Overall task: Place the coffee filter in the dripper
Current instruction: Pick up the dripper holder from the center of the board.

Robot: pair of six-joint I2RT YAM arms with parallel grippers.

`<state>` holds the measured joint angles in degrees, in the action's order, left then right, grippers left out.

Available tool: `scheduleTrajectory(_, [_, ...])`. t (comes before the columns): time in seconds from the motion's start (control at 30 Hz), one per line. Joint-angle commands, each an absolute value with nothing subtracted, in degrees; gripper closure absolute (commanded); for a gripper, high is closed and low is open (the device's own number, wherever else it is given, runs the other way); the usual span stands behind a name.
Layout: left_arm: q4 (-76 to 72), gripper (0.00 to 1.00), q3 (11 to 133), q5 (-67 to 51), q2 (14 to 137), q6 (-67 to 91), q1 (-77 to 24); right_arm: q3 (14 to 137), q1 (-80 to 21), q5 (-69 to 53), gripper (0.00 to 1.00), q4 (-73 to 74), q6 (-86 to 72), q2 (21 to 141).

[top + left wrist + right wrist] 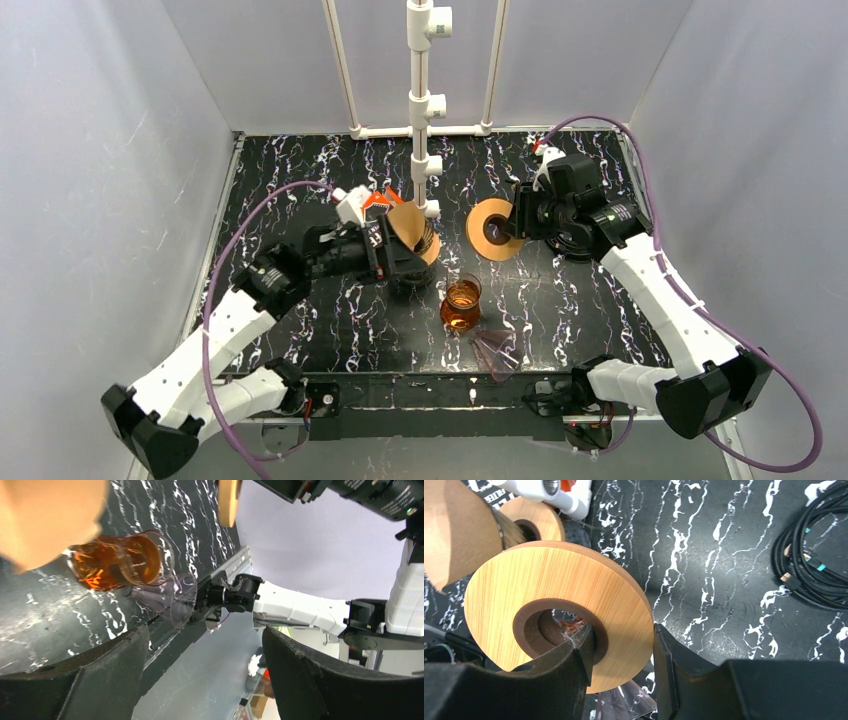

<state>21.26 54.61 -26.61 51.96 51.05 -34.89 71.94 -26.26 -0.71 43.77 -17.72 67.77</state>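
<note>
While the clear dripper (495, 352) lay, as it seemed, on its side by the near edge of the tabletop (300, 180), you had no upright mouth to seat a filter in. Just behind it stood a glass of amber liquid (462, 303). Farther in, your left claw (205, 640) stood wide with nothing between its fingers, and the coffee filter (405, 225) leaned just beside it. Your right claw (621, 640) gripped a wooden ring (559, 580). To my eye, you needed to close softly on the filter's rim, not crush its cone, and stay clear of the glass.
</note>
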Motion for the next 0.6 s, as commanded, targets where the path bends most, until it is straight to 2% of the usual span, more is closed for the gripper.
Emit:
scheduleTrajectory(0.0, [18.20,0.20,59.44,-19.60,57.16,51.61,-42.77,72.56,-26.19,-5.75,0.99,42.67,-17.28,65.07])
scheduleTrajectory(0.07, [15.85,0.22,60.23,-17.78,60.11,52.42,-45.91,71.39,-26.17,-7.18,0.99,41.67,-17.77,64.62])
scheduleTrajectory(0.27, [6.76,0.39,61.81,-12.15,67.12,55.11,-50.22,69.80,-27.15,-10.70,0.99,39.41,-20.64,63.73])
scheduleTrajectory(0.57, [5.84,0.50,64.21,-5.80,70.51,53.45,-52.46,68.07,-28.21,-12.30,0.99,38.87,-22.24,62.79])
